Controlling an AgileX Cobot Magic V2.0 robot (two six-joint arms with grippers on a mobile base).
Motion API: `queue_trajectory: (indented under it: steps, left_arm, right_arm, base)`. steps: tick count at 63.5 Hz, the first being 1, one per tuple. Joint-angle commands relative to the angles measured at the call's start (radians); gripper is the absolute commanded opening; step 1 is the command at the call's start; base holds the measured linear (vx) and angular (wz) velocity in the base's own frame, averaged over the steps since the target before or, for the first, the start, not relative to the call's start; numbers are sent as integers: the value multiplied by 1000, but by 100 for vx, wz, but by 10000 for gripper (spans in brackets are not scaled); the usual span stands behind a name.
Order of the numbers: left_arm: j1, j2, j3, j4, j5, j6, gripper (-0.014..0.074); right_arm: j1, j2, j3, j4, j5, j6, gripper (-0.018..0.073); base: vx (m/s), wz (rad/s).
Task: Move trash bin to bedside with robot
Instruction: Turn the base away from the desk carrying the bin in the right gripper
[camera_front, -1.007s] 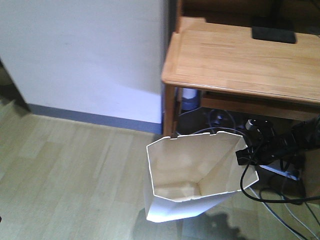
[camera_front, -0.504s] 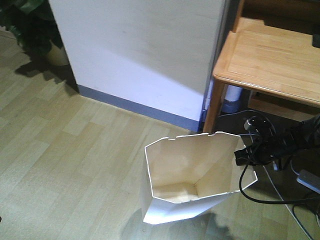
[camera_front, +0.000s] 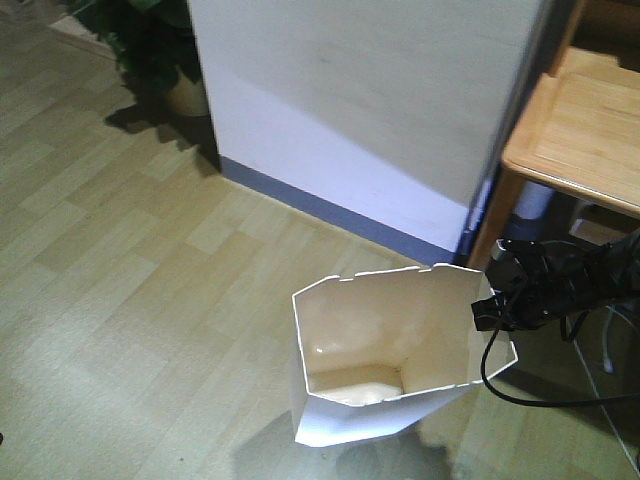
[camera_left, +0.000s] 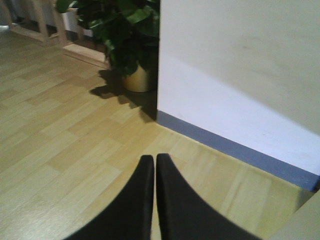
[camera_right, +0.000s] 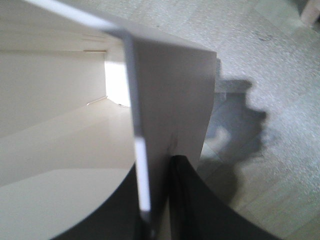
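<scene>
**One thin-wall pinch carries the whole bin**

The right gripper (camera_front: 488, 306) is closed onto the trash bin (camera_front: 385, 350). In the right wrist view I see one finger inside the cream wall and one outside, with the thin rim squeezed between them. The left gripper (camera_left: 154, 161) has its fingers pressed together and holds nothing.

The bin sits in front of the white wall (camera_front: 380, 110), near that wall's right-hand corner and apart from its blue skirting. I cannot tell whether its base touches the floor. No bed shows in any view, so I judge the carry to be far from done.

My main worry is the grip. It is a single pinch at one side of a flexible rim, so any turn or jolt of the base could make the bin swing about that point, buckle the wall or slide out of the jaws. The black cable (camera_front: 497, 383) loops just beside the gripped rim and could catch on a notch. The desk (camera_front: 585, 135) juts out past the wall's right edge, and a wide swing there could clip its leg.

The bin stands roughly upright. Its long axis runs rim to base, its mouth faces up, and the tapered end points at the floor.
</scene>
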Motion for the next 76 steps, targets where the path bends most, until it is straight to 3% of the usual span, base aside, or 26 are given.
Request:
queue_trajectory:
  steps: [1, 76]
  left_arm:
    - [-3, -14, 3, -2, -66, -4, -6]
    - [-3, -14, 3, -2, -66, -4, -6]
  right_arm:
    - [-3, -80, -15, 69, 194, 13, -5]
    - [-3, -80, -15, 69, 194, 13, -5]
  base:
    - [0, 41]
    - [5, 42]
